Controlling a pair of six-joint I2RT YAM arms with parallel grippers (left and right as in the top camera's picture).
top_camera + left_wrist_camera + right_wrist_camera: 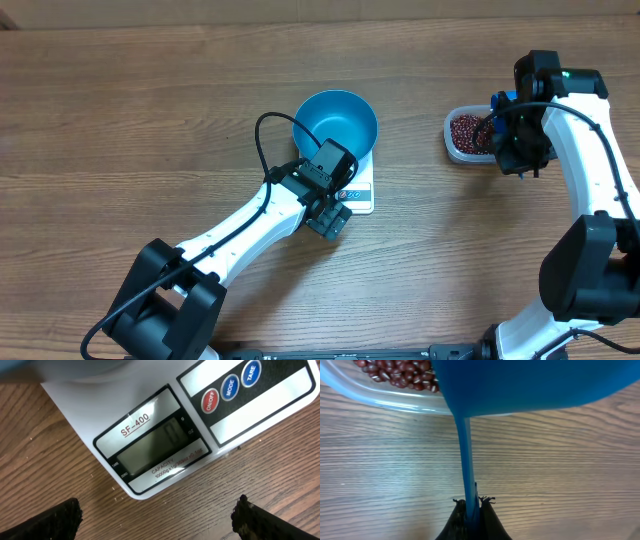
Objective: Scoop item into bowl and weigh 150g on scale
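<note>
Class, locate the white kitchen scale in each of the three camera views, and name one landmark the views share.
Overhead: the scale sits near the centre, under the blue bowl.
Left wrist: the scale fills the upper middle, display and buttons showing.
Right wrist: not in it.
Shared landmark: the wooden table, seen in all three.

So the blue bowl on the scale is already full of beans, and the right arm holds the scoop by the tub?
No: the overhead view shows the bowl on the scale empty. The beans lie in the tub, where the right gripper holds the scoop.
</note>
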